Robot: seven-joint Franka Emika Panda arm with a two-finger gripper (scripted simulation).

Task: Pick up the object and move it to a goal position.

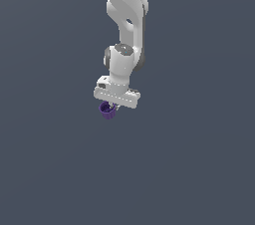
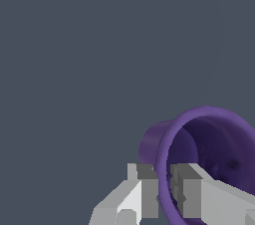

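Observation:
The object is a small dark purple cup (image 1: 107, 110) with a hollow top. In the exterior view it hangs just under the white gripper (image 1: 110, 106), tilted, with nothing under it. In the wrist view the cup (image 2: 209, 144) fills one corner, its open mouth facing the camera. The gripper (image 2: 167, 191) is shut on the cup's rim: one finger (image 2: 147, 189) presses the outside of the wall and the other finger (image 2: 191, 191) sits inside the mouth.
The white arm (image 1: 127, 25) reaches down from the top of the exterior view. All around is a plain dark grey surface (image 1: 189, 169) with no other objects or edges in sight.

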